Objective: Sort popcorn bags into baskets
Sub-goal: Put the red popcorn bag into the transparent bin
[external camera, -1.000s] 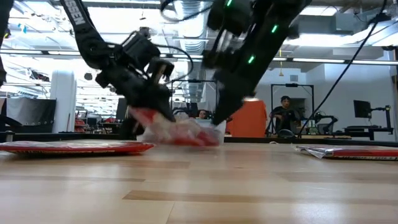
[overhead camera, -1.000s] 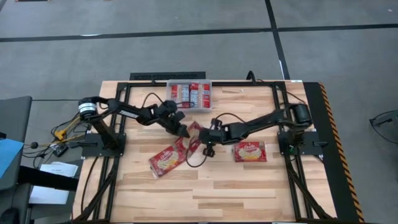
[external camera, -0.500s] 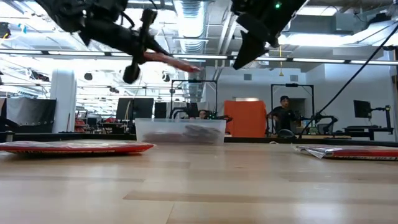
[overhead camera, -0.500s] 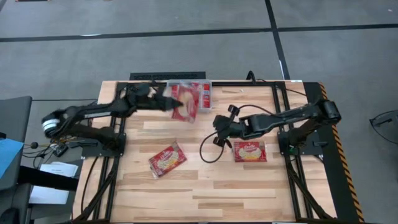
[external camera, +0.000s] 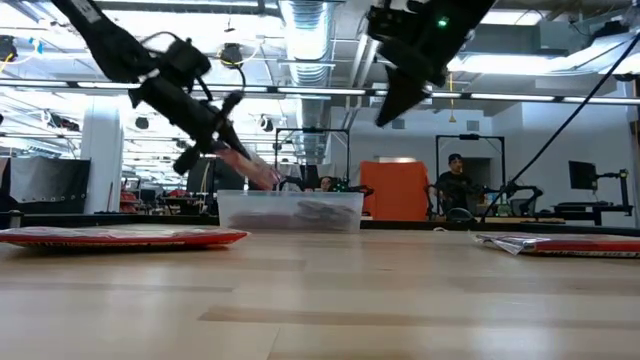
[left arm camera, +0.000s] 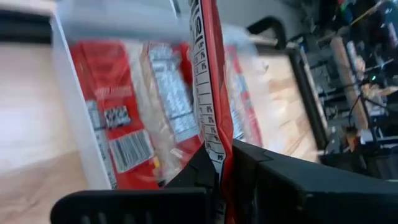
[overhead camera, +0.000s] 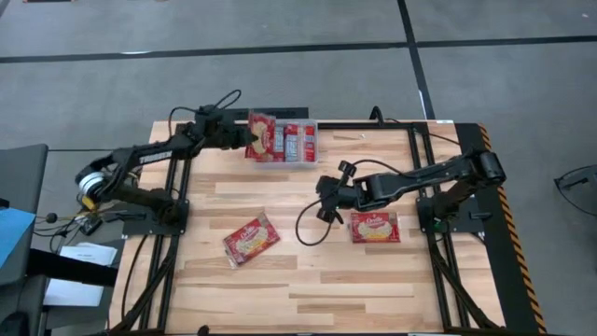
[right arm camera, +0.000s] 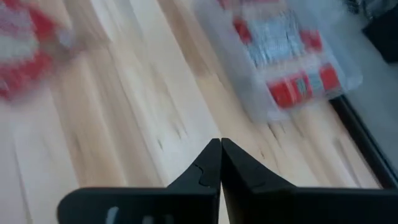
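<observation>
While the left gripper (overhead camera: 244, 140) hangs over the near-left corner of the clear basket (overhead camera: 312, 140) at the table's far edge, its fingers (left arm camera: 199, 171) are pinched on the upper edge of a red popcorn bag (left arm camera: 208, 87), which stands edge-on between them in the left wrist view. Beyond that held bag, the basket already contains several red packets (left arm camera: 118, 118) lying flat, their pale label sides and a barcode showing. In the low view the packet slants down from the gripper toward the basket's rim (external camera: 290, 196); whether it touches the rim is hard to tell, since the bag looks blurred there.

Nearer the table's middle, the right gripper (overhead camera: 326, 191) hovers in the air with its fingers (right arm camera: 208, 165) pressed together and nothing between them. Just beside it, toward the right arm's base, a larger packet with a cream-yellow picture (overhead camera: 374, 227) lies flat on the wooden table (overhead camera: 373, 289). A second large packet (overhead camera: 250, 239) lies tilted well apart from both grippers, on the left arm's side and nearer the front edge than the right gripper.
</observation>
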Robot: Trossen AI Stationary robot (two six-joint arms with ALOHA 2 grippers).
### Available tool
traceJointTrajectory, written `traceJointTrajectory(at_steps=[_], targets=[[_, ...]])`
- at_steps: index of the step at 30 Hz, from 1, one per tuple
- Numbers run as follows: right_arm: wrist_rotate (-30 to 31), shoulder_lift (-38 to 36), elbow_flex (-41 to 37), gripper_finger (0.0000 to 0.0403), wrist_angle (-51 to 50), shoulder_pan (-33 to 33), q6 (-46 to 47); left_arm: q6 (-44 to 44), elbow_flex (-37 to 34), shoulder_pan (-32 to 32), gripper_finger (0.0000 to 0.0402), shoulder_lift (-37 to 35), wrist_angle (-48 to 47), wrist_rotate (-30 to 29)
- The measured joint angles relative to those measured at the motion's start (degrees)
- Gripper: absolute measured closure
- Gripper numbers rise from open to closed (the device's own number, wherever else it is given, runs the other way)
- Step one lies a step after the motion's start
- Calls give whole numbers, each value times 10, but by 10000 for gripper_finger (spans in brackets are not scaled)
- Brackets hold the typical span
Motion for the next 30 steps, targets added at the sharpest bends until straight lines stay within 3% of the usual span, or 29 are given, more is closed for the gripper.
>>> traceJointTrajectory(at_steps=[9, 19, 23, 30], targets=[[-13, -1, -1, 390, -7, 0, 4, -33, 0, 0, 397, 115, 127, 27], [-12, -1, -1, 371, -16, -1, 5, -60, 0, -4, 376, 158, 138, 27], [-12, -1, -1, 379, -17, -2, 5, -47, 0, -4, 336, 158, 154, 27], [-12, -1, -1, 381, -19, -2, 5, -52, 0, 1, 203, 158, 182, 30]])
